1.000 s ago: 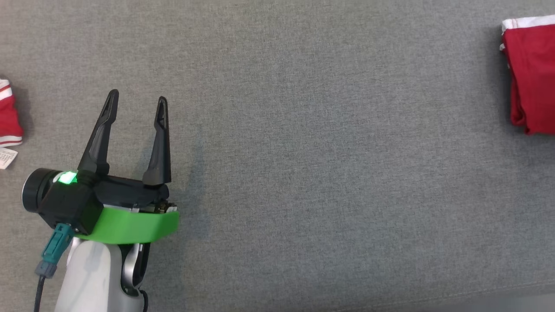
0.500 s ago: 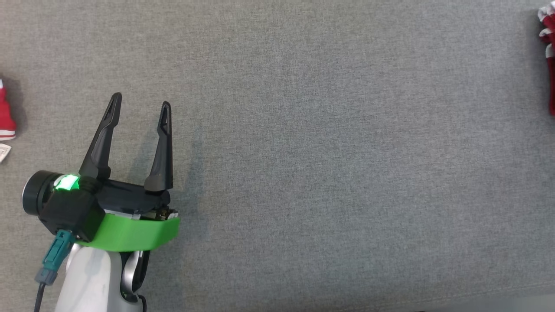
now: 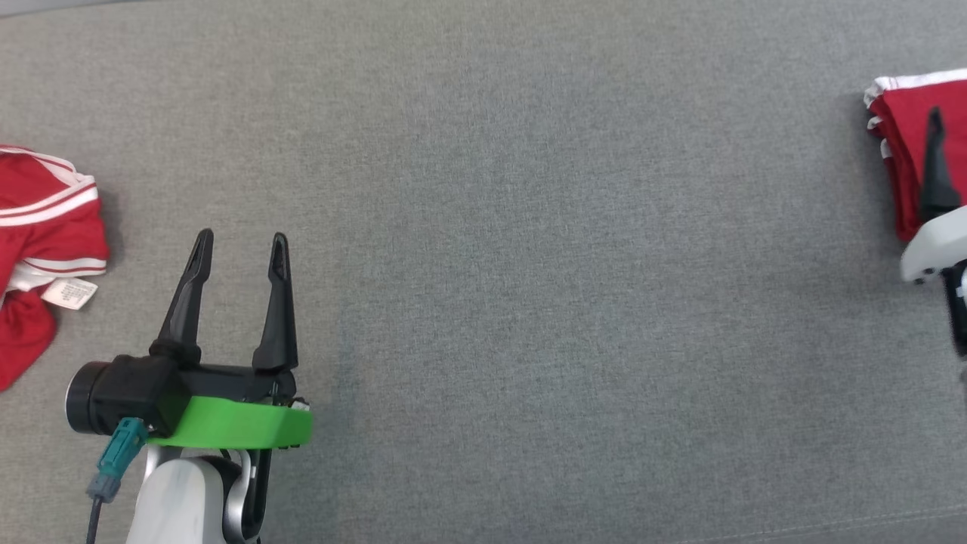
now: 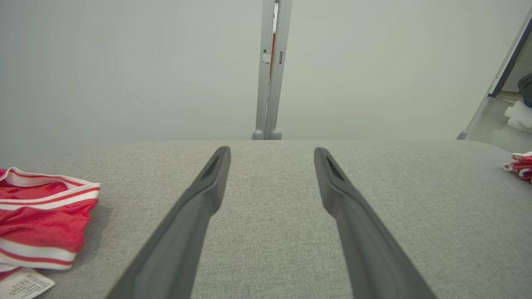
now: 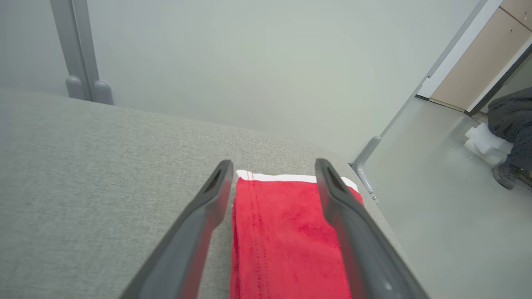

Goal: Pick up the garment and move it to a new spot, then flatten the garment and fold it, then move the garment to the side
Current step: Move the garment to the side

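Observation:
A folded red garment with a white hem lies at the far right of the grey padded surface, close to its right edge. In the right wrist view my right gripper stands open just above the folded garment, which lies between and below its fingers without touching them. One of those fingers shows over the cloth in the head view. My left gripper is open and holds nothing, low at the left. A crumpled red garment with white stripes and a label lies to its left.
The padded surface ends just right of the folded garment, with bare floor beyond. A pale wall and grey posts stand behind the surface. A person's dark trouser leg and shoe and white foam blocks are on the floor.
The head view has shifted, bringing more of both red garments into it. My right gripper's finger and pale wrist now show at the right edge. The left gripper stays open.

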Robot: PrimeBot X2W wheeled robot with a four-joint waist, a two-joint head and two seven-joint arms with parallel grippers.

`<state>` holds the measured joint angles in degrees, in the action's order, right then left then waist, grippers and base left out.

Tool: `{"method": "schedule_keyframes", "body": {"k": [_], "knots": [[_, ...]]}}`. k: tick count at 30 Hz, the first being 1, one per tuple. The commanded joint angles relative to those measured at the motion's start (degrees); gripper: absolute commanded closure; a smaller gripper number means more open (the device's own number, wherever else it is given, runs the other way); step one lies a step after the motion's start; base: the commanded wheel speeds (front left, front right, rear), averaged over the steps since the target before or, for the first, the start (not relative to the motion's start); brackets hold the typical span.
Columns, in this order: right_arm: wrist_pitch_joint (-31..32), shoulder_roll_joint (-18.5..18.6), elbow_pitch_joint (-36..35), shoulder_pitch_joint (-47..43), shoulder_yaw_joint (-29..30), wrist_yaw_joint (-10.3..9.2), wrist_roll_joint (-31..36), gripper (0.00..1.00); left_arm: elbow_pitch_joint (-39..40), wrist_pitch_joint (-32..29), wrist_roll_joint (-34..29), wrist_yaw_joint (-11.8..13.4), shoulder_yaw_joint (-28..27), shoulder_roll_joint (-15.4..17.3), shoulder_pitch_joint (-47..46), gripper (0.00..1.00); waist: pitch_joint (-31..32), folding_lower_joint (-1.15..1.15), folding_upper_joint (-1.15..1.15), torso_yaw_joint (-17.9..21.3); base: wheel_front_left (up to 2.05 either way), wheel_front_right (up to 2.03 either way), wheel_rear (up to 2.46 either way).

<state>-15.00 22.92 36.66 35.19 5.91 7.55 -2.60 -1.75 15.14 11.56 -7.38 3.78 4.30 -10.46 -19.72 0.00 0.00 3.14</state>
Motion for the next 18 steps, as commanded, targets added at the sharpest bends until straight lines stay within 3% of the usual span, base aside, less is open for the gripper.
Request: {"method": "schedule_keyframes", "body": {"k": [1, 10, 18], "knots": [[-0.2, -1.9, -2.5, -2.9, -0.3, -0.12, -2.0, 0.0, -1.0, 0.0, 0.1, -0.2, -0.6, -0.3, 1.2, 0.0, 5.5, 0.0, 0.0, -0.6, 0.0, 0.0, 0.0], [-0.2, -8.3, -15.1, -16.9, -4.0, -0.12, -9.1, 0.0, -7.3, 0.0, -0.2, -0.2, -3.4, -1.2, 4.0, 0.0, 13.2, 0.0, 0.0, -2.0, 0.0, 0.0, 0.0], [-0.2, -12.5, -18.3, -24.8, -5.2, -0.12, -10.1, 0.0, -11.0, 0.0, 0.4, -0.2, -4.1, -1.4, 6.6, 0.0, 16.9, 0.0, 0.0, -2.9, 0.0, 0.0, 0.0]]}}
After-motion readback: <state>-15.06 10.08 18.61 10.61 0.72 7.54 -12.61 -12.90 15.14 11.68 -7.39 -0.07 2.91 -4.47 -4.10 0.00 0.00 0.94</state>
